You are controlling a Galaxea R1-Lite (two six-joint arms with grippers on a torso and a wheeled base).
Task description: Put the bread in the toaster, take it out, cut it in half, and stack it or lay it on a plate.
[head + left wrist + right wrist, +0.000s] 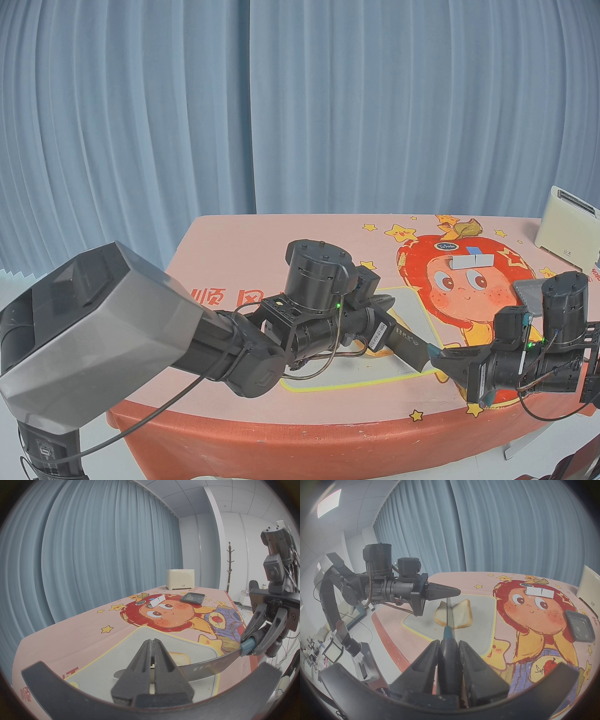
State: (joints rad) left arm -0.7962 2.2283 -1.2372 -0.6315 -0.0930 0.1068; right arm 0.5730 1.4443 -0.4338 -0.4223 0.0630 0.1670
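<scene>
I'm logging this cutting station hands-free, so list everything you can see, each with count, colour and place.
bread: one slice, pale, on the cutting board
knife: one, steel blade, teal handle, edge across the bread
cutting board: one, grey, yellow-edged, table front
toaster: one, cream, table's far right
tray: one, dark grey, near the toaster
tablecloth: one, pink, cartoon print
label: one, white, mid-tablecloth
curtain: blue-grey, behind table
left gripper: black, fingers shut, over the bread
right gripper: black, fingers shut on the knife
</scene>
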